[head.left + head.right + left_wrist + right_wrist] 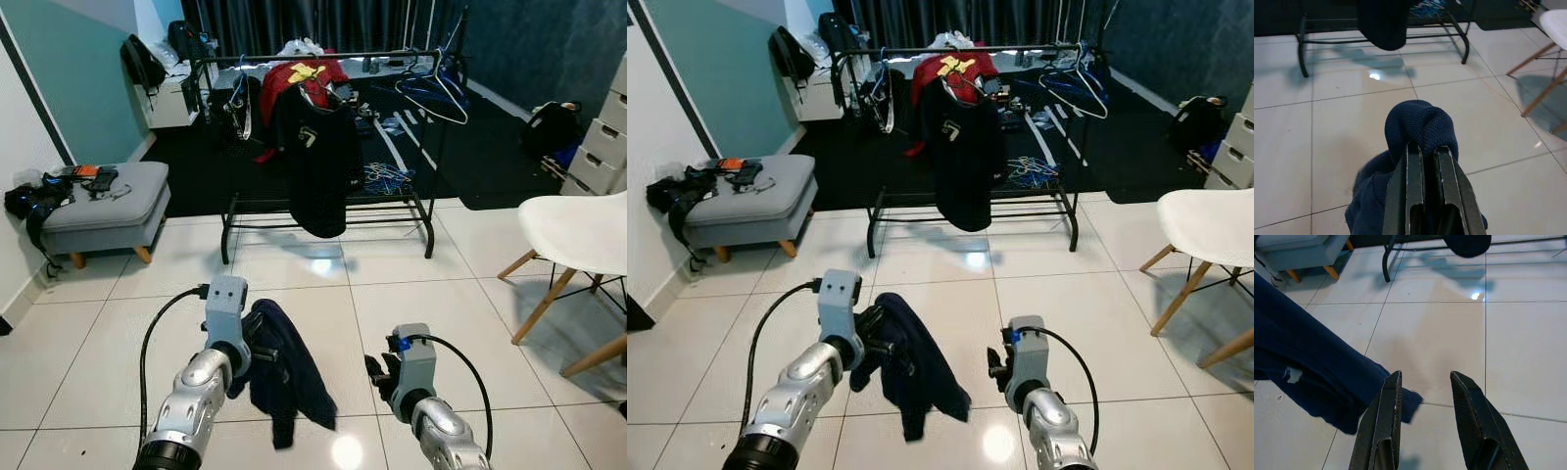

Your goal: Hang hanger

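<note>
Your left gripper (1425,161) pinches the soft, floppy navy garment (284,377) well short of the clothes rack (323,59), right gripper (1425,387) open, so expect sag and grip near the hanger's hook.

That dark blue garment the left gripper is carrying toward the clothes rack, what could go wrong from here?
1. The left gripper pinches only a small fold of the dark blue garment, so it might slip out while walking.
2. The garment hangs low toward the tiled floor, so it may drag or snag.
3. The clothes rack already holds a black shirt and hangers, so hanging it could knock those.
</note>
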`<state>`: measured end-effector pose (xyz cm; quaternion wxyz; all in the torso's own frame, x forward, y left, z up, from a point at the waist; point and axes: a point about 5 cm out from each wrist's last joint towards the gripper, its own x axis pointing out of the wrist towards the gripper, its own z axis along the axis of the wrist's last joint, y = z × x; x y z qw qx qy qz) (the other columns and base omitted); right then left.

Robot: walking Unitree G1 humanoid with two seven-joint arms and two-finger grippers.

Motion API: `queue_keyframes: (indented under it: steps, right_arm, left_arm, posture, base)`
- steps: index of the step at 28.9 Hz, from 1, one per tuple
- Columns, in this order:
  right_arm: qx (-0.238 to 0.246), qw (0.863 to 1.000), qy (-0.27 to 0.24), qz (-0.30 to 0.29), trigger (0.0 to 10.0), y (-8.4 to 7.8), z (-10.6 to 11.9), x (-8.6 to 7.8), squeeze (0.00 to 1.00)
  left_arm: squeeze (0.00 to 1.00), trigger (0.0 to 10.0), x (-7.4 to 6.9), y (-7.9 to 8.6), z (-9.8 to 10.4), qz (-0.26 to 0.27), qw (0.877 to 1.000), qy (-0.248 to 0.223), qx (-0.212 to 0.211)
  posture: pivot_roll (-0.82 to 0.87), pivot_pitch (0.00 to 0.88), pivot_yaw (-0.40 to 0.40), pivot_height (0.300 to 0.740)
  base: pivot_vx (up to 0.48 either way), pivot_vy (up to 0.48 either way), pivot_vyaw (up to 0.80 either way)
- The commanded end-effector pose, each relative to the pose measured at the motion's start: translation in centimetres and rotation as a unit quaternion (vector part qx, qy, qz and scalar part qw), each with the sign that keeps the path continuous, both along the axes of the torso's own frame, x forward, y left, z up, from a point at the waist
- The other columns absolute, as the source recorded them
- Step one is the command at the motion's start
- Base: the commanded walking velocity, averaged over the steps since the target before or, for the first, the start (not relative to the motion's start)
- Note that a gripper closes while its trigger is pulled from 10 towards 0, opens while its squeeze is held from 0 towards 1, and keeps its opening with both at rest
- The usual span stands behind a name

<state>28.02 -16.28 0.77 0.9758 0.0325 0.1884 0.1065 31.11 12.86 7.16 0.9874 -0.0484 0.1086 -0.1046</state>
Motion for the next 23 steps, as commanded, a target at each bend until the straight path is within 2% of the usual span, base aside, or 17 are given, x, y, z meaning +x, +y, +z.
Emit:
queue_keyframes:
  steps: [1, 3, 9, 23]
  right_arm:
    - [0.007, 1.0, -0.027, -0.004, 10.0, 0.28, 0.82, 0.5, 0.0]
    - [0.01, 0.999, -0.041, -0.007, 10.0, 0.34, 1.2, 0.7, 0.0]
    - [0.01, 0.999, -0.041, -0.005, 10.0, 0.49, 1.24, 0.78, 0.0]
    - [0.009, 0.999, -0.044, -0.011, 10.0, 0.29, 1.36, 0.93, 0.0]
  left_arm:
    - [0.0, 10.0, -0.05, 0.58, 0.05, 0.017, 1.0, -0.009, 0.004]
    - [0.0, 10.0, -0.08, 0.84, -0.01, 0.026, 1.0, -0.011, 0.011]
    - [0.0, 10.0, -0.09, 0.86, -0.04, 0.023, 1.0, -0.012, 0.017]
    - [0.0, 10.0, 0.34, 0.18, 0.39, 0.01, 1.0, -0.021, 0.002]
  posture:
    - [0.05, 0.0, 0.058, 0.74]
    - [0.05, 0.0, 0.057, 0.74]
    - [0.05, 0.0, 0.059, 0.74]
    - [0.04, 0.0, 0.057, 0.74]
  base:
    - [0.0, 0.0, 0.0]
    - [0.0, 0.0, 0.0]
    - [0.0, 0.0, 0.0]
    - [0.0, 0.0, 0.0]
